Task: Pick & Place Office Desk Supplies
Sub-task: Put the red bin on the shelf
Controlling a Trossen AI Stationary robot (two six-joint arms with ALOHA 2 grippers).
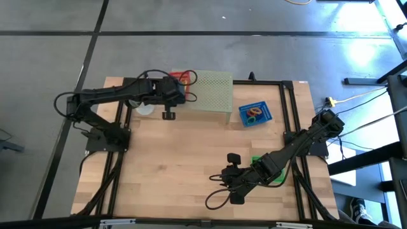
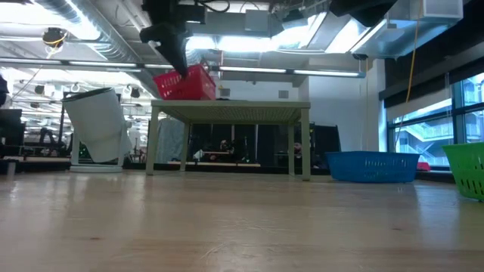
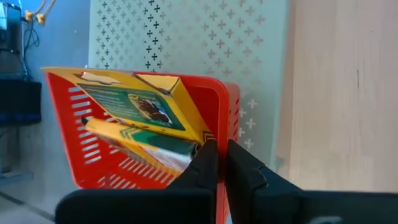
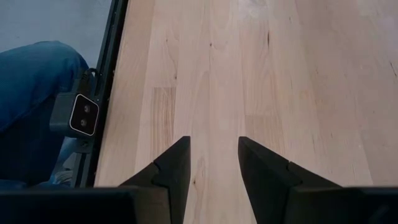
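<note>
High view: left gripper [image 1: 180, 86] sits upper-middle of the frame at the left end of the pale green perforated stand [image 1: 213, 89], w/ a red basket [image 1: 184, 76] poking out right by it. Blue tray [image 1: 255, 113] is right of the stand, w/ a few colored loops [image 1: 254, 116] inside. Right arm comes in from the right edge; right gripper [image 1: 216, 189] is at bottom-middle over bare table [image 1: 172, 152]. Green basket [image 1: 270, 173] is mostly hidden under that arm.

Low view: red basket [image 2: 186, 83] hangs tilted up in the air at upper left, just above the stand's top [image 2: 231, 109], w/ a dark gripper on its left side. Blue tray [image 2: 370, 166] at right on the table, green basket [image 2: 469, 170] at far right edge.

Left wrist: fingers [image 3: 205, 165] pressed together on the red basket's rim [image 3: 219, 124], so it's pinching the basket. Yellow printed packets [image 3: 140, 115] are inside, basket tipped, stand behind it.

Right wrist: fingers [image 4: 171, 165] spread apart, nothing between them, just wood. Blue sleeve or trouser leg of a person [image 4: 37, 81] at left edge, can't tell which.
</note>
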